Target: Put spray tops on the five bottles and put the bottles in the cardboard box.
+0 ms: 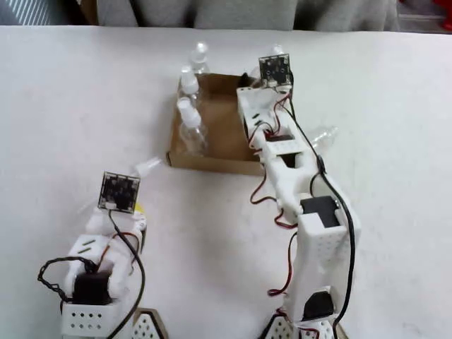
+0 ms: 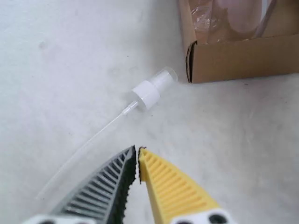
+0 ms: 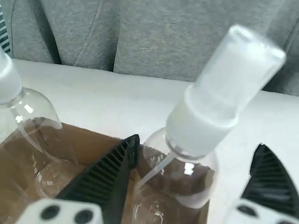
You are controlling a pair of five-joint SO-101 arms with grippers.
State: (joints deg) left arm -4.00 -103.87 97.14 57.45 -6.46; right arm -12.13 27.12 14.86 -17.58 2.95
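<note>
Spray top (image 2: pixel 148 91) loose on the surface (image 2: pixel 56 70), just off the cardboard box (image 2: pixel 238 58) corner.
The left tool (image 2: pixel 138 156), ribbed tips pressed together on nothing, hangs near its thin clear tube; the right tool (image 3: pixel 196 145) stands spread either side of a capped clear bottle (image 3: pixel 187 182) at the box. Setting the capped bottle in the box with the right tool seems the step in hand; the left waits.

White table (image 1: pixel 70 106); grey fabric (image 3: pixel 140 37) behind far edge, possibly upholstery.
</note>
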